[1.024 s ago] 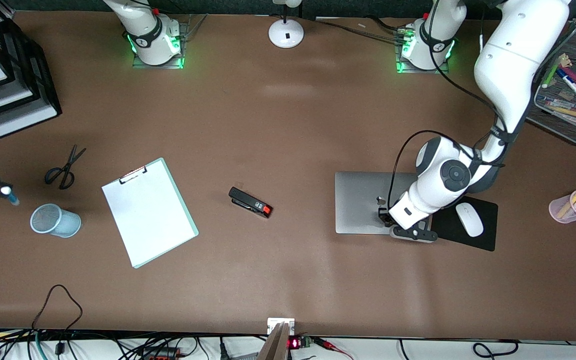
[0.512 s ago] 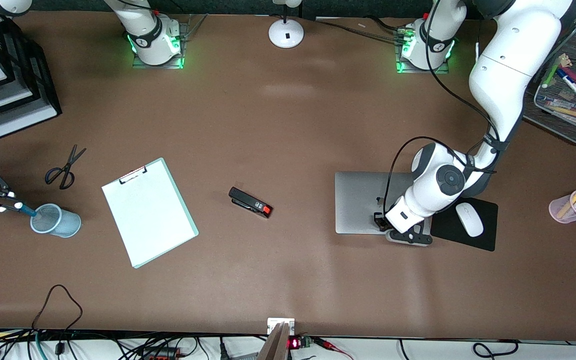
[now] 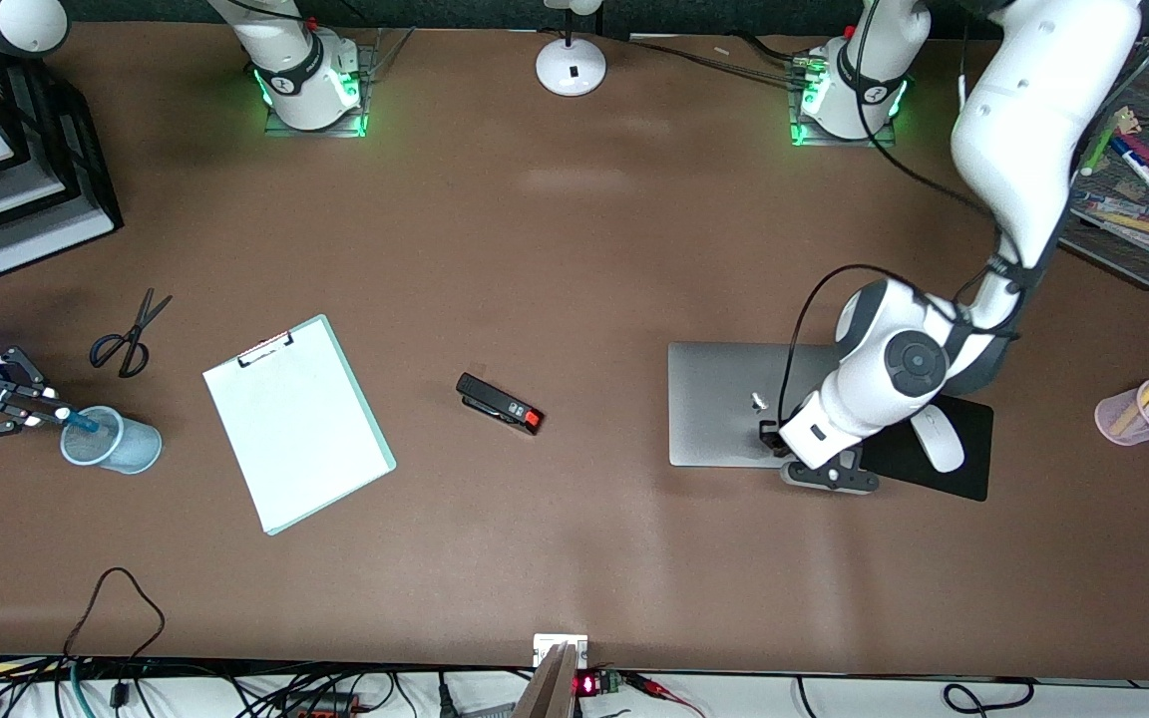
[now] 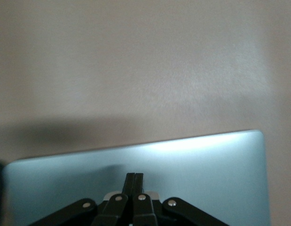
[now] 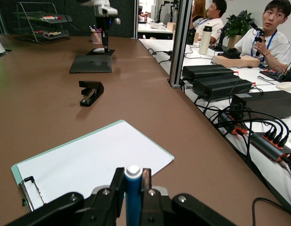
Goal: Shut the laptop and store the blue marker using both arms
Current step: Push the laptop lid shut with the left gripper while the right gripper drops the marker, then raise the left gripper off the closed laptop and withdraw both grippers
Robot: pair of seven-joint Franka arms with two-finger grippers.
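Two grippers are mine. My left gripper [image 3: 772, 439], its fingers [image 4: 134, 181] pressed together with nothing between them, hovers above the closed laptop [image 3: 724, 404] at the lid's edge nearer the front camera; the laptop lies flat just beside the mouse pad [image 3: 939, 469], toward the left arm's end of the table. My right gripper [image 3: 58, 412] pinches the marker [image 5: 132, 197], tip down in the mesh cup [image 3: 111, 440] at the right arm's end, near the clipboard [image 3: 297, 422].
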